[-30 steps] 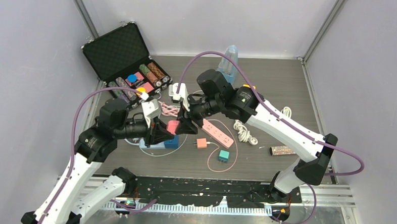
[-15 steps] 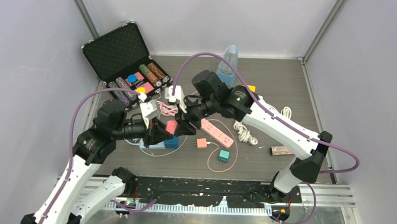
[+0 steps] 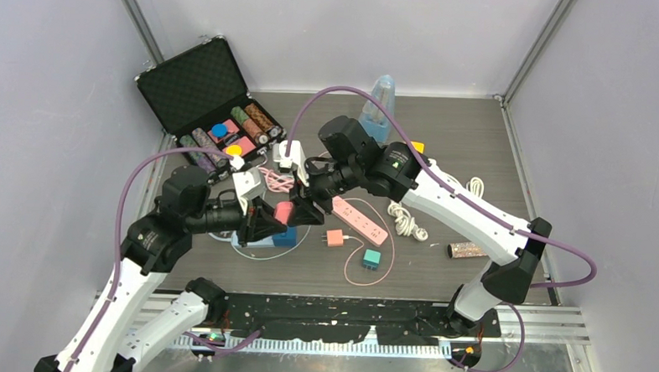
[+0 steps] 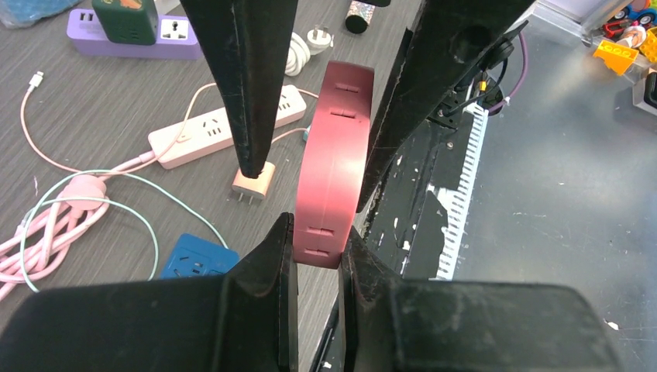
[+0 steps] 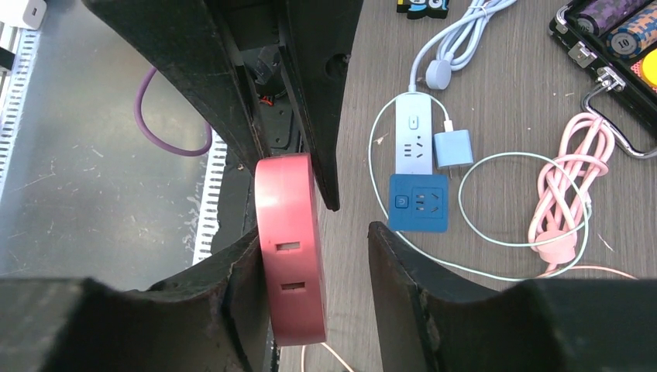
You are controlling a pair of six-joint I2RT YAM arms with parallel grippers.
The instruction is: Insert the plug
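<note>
A red rounded adapter with slots in its edge hangs above the table between the two grippers. My left gripper is shut on its near end; the left wrist view shows the adapter pinched between my left gripper's jaws. My right gripper is open around the other end. In the right wrist view the adapter rests against the left finger of my right gripper, with a wide gap to the other finger. A blue socket block lies on the table just below.
A pink power strip, a small orange plug and a teal plug lie to the right. A white cable coil, an open black case of chips, a water bottle and a pink cable bundle stand around.
Both grippers and the red adapter shifted slightly left over the last second. Almost nothing has moved in the last half second.
</note>
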